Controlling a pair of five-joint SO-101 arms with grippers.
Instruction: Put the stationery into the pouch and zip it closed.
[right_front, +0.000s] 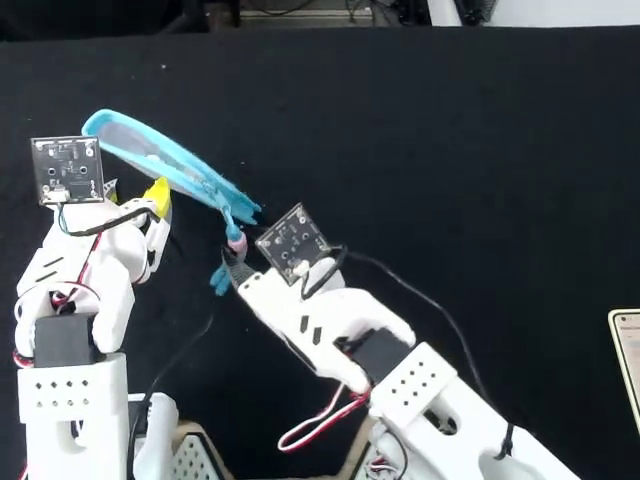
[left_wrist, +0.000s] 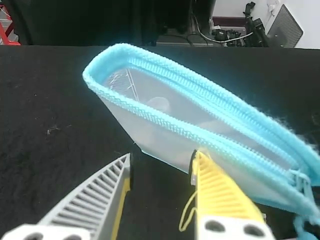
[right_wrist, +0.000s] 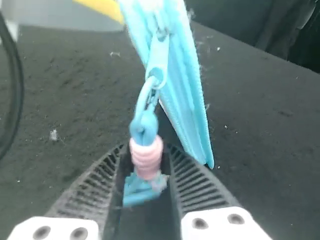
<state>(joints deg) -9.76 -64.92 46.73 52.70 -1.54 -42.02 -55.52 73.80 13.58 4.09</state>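
A light-blue pouch (right_front: 150, 150) with translucent sides stands on edge on the black table, tilted. In the left wrist view the pouch (left_wrist: 165, 130) has its two zipper rows apart along most of its length, and what lies inside is too faint to tell. My left gripper (left_wrist: 160, 162) is open, with the pouch's lower edge just beyond its grey and yellow fingers (left_wrist: 220, 200). In the high view that gripper (right_front: 140, 195) sits beside the pouch's near side. My right gripper (right_wrist: 145, 150) is shut on the zipper pull (right_wrist: 146, 155), a pink bead with a blue tassel, at the pouch's (right_wrist: 180, 90) right end (right_front: 236, 243).
The black cloth (right_front: 450, 150) covers the whole table, with wide free room to the right and at the back. A cream-coloured flat object (right_front: 626, 350) lies at the right edge. Cables (right_front: 320, 420) trail near the arms' bases.
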